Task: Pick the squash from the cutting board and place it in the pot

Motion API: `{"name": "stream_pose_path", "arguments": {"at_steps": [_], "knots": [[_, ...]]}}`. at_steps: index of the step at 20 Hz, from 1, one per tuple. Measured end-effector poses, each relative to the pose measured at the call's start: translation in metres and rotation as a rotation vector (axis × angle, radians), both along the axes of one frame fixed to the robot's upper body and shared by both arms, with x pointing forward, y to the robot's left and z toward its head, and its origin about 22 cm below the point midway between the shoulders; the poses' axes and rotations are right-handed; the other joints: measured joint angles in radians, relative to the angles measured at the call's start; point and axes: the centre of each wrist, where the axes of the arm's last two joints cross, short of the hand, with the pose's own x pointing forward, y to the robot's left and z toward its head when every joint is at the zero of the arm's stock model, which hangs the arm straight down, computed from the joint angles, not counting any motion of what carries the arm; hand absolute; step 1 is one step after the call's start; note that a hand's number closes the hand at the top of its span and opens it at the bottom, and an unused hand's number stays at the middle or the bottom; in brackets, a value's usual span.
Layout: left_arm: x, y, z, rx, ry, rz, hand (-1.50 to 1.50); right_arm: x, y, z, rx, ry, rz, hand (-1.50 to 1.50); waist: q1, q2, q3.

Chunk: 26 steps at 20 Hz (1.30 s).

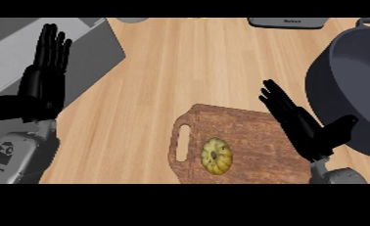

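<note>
Head view, taking the cutting board (253, 137) as the landmark: lying on its near-left part, just beside the handle slot, the squash (217, 156), yellow, ribbed, dark stem spot facing up, untouched by anything. Hovering over the board's right side, the right hand (303, 122), fingers straight and close together, thumb sticking out toward the pot (339, 88), holding nothing, apart from the squash. Standing just right of the board, that dark pot, its rim cut off by the view's right edge and its near wall clear of the board's right corner as seen from above. Resting well left of the board, by the view's left edge, the left hand (45, 78), fingers straight and pointing up, holding nothing. Lying beyond the board's left, a grey box on the wooden counter (195, 63); showing at the far edge, a grey object too cropped to name. Judging the step: reaching still to be done, grasp not yet begun. Risks from here, as a guess: closing round a low, rounded, ribbed body from above and nudging it along the board instead of catching it; curling too soon and pinching only the rim; then, carrying rightward, clipping the pot's tall wall with hand or squash if lifted too little, given how close pot and board are standing.
</note>
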Motion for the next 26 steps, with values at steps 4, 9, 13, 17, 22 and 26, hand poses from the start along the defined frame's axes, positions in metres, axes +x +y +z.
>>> {"name": "stream_pose_path", "arguments": {"at_steps": [4, 9, 13, 17, 22, 26], "knots": [[0.002, -0.001, 0.002, -0.002, 0.011, -0.013, 0.0, 0.034, 0.021, 0.051, -0.097, -0.094, 0.213, 1.5, 0.009, 0.005, 0.011], [0.004, -0.009, -0.002, -0.006, 0.063, -0.07, 0.0, 0.064, 0.027, 0.137, -0.503, -0.342, 0.415, -1.5, 0.041, 0.001, 0.006], [0.005, -0.009, -0.005, -0.021, 0.093, -0.086, 0.0, 0.075, 0.029, 0.17, -0.734, -0.497, 0.556, -1.5, 0.028, 0.01, 0.014], [0.001, -0.008, -0.008, -0.029, 0.117, -0.08, 0.0, 0.081, 0.031, 0.185, -0.81, -0.619, 0.714, -1.5, 0.008, 0.01, 0.017], [0.002, -0.002, -0.006, -0.037, 0.121, -0.069, 0.0, 0.082, 0.053, 0.205, -0.985, -0.662, 0.86, -1.5, -0.008, 0.007, 0.017], [-0.003, -0.003, -0.009, -0.03, 0.127, -0.065, 0.0, 0.073, 0.081, 0.207, -1.149, -0.634, 0.976, -1.5, -0.014, 0.004, 0.017]]}}
